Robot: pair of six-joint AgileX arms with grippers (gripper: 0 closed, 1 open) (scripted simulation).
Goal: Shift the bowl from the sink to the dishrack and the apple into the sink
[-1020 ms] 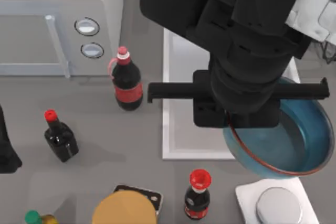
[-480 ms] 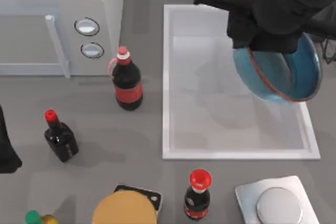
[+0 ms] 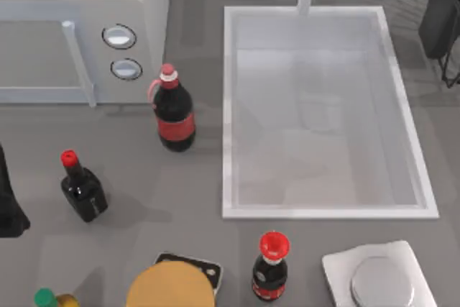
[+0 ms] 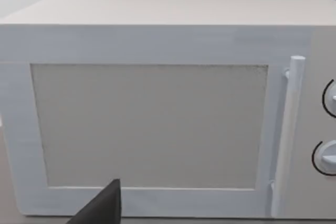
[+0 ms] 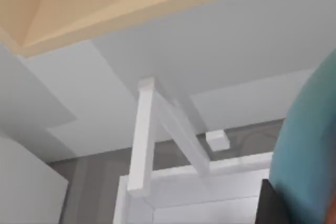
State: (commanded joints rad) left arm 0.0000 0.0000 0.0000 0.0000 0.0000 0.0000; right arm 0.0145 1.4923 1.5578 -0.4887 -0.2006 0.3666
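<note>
Here the grey bench (image 3: 194, 177) carries a microwave (image 3: 79, 26) at upper left and the white sink (image 3: 228, 106) at centre right. In the right wrist view, the blue bowl (image 5: 310, 150) sits against the right claw; its grip I cannot tell.

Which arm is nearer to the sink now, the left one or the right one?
Right. The right arm is out of the top view, but its wrist view shows the sink close by. The left arm sits at the left edge, past the bottles.
</note>
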